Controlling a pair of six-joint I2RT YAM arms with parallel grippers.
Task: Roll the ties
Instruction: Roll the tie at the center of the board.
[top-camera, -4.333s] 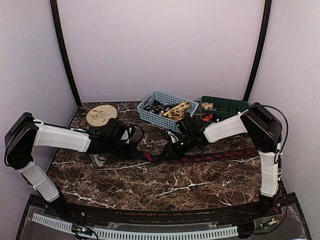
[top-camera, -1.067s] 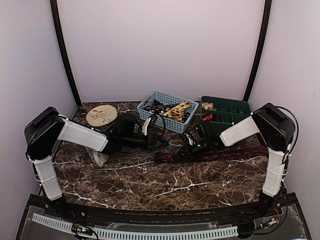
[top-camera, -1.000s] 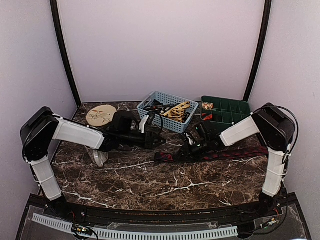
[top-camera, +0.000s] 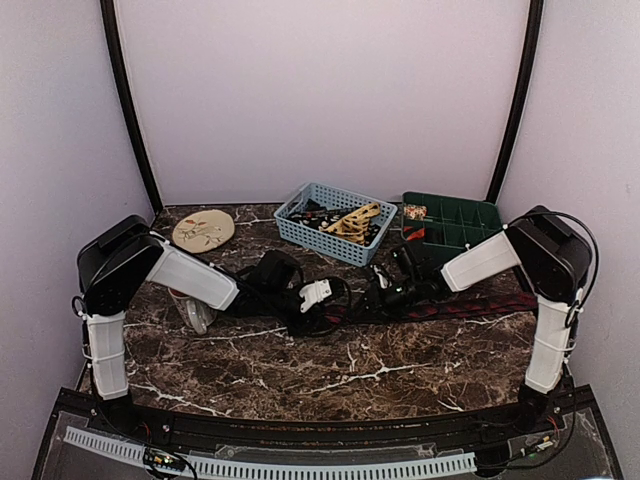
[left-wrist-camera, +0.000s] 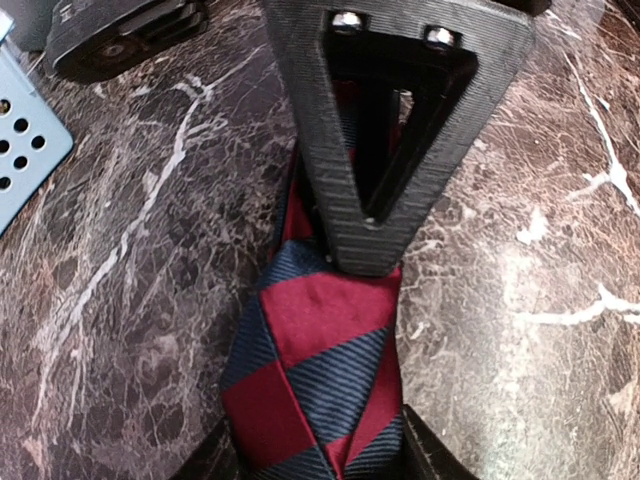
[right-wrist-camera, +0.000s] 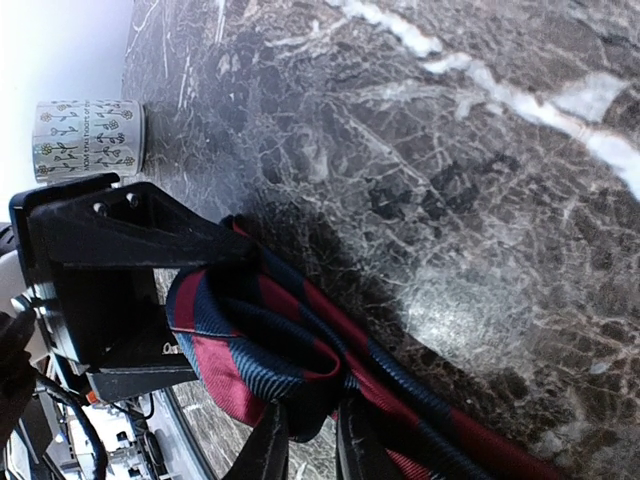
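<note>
Top view, tie: striped tie (top-camera: 460, 306) flat on the table (top-camera: 300, 370), long axis left to right, its length stretching away rightward past the right claw (top-camera: 378, 298); well apart from the basket (top-camera: 335, 225) beyond both claws.
Top view, claws: left claw (top-camera: 328, 308) at the tie's left end, right claw just to its right on the same strip, the two nearly tip to tip.
Top view, nearer arm: left for the end, right for the flat length.
Left wrist, tie: straight ahead of the left claw (left-wrist-camera: 315, 455), running away up the middle of the view, red and navy blocks (left-wrist-camera: 320, 350) filling the gap between its fingers.
Left wrist, left claw state: partway open, one finger (left-wrist-camera: 215, 462) on each side of the fabric; squeezing or merely flanking, cannot tell.
Left wrist, right claw: black triangular finger (left-wrist-camera: 385, 150) just ahead, standing on the tie's centre line.
Right wrist, tie: bunched fold (right-wrist-camera: 260, 330) directly ahead of the right claw (right-wrist-camera: 310, 435), flat strip trailing off to the lower right.
Right wrist, right claw state: nearly closed, fabric pinched between its two fingers.
Right wrist, left claw: black block (right-wrist-camera: 105, 270) just beyond the fold and touching it.
Coming move, judged: roll likely to travel along the long axis, from the left claw's end toward the right claw; the fold between the two tips probably the seed of the coil, and the right claw's pinch the anchor.
</note>
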